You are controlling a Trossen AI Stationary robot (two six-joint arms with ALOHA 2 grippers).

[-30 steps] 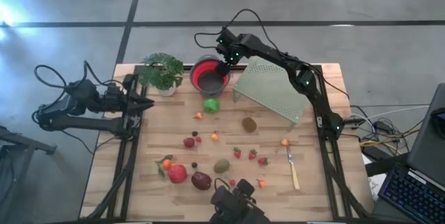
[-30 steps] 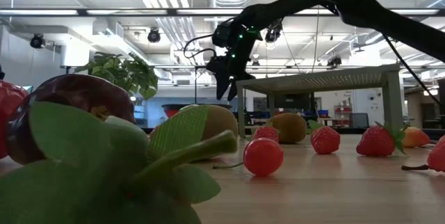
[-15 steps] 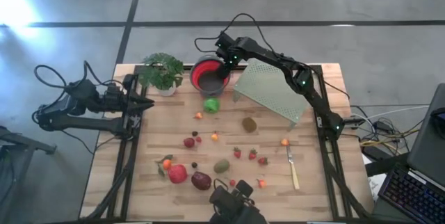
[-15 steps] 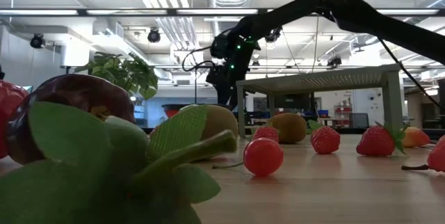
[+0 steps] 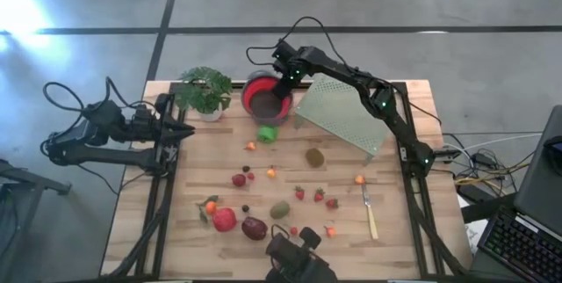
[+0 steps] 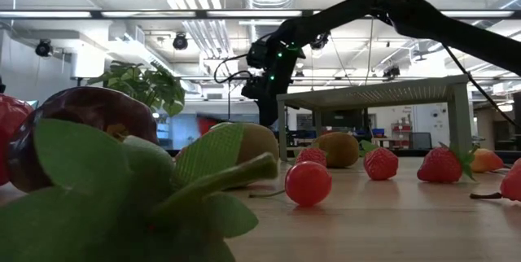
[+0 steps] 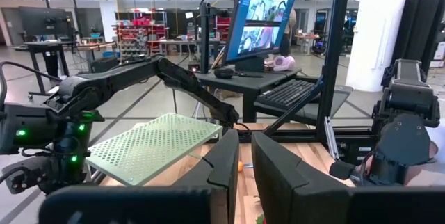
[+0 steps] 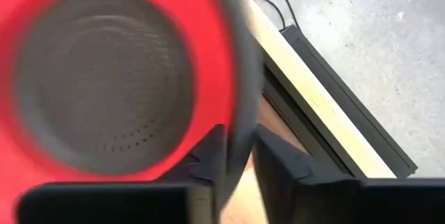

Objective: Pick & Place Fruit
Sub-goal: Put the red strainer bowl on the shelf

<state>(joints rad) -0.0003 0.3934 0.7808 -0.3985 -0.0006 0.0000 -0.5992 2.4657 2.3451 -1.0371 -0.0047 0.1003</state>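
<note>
Since the right gripper (image 5: 283,87) has pinched the far-side rim of the red bowl (image 5: 261,92), any lift should stay level and slow — thin rims slip. Its perforated grey inner reads as ridged plastic. The fruit lie scattered on the wooden table (image 5: 395,221) — green apple (image 5: 267,132) nearest. Left gripper (image 5: 180,131) idles shut beside the table's left edge.

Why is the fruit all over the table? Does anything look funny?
The fruit lies scattered across the table, none in the red bowl. Oddly, the right gripper has pinched the bowl's rim, not fruit.
</note>
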